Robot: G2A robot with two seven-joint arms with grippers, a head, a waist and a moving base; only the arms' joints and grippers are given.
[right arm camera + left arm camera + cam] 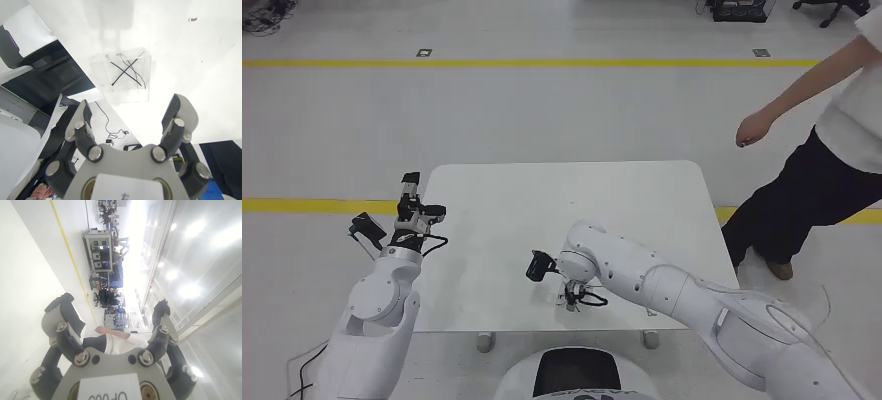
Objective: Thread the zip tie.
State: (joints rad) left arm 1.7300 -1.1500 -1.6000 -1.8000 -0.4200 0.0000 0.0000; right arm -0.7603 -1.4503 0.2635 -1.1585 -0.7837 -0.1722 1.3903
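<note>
In the top view we see a white table (642, 190) on a pale floor (542, 110) crossed by yellow lines (542, 63). The left gripper (410, 195) sits just off the table's left edge, and the right gripper (572, 293) hangs over the near edge on a sharply bent arm. In the left wrist view, that arm's fingers (66, 308) are spread wide with nothing between them. They point out into the room, where we make out equipment racks (100, 251), office chairs (103, 298) and bright ceiling lights (194, 228). In the right wrist view, the fingers (173, 109) are likewise parted and empty. Ahead of them, a clear box (130, 96) stands on the table close to its edge. Inside it lie the black zip ties (124, 73), two of them crossed, with thinner strands alongside that we cannot sort out. The right gripper is near the box but apart from it. We judge the task barely begun: no tie is held and none looks threaded through its own head. A tie has yet to be lifted out and taken by both grippers, and its tail fed through. The tabletop is glossy, with a few small dark marks.
</note>
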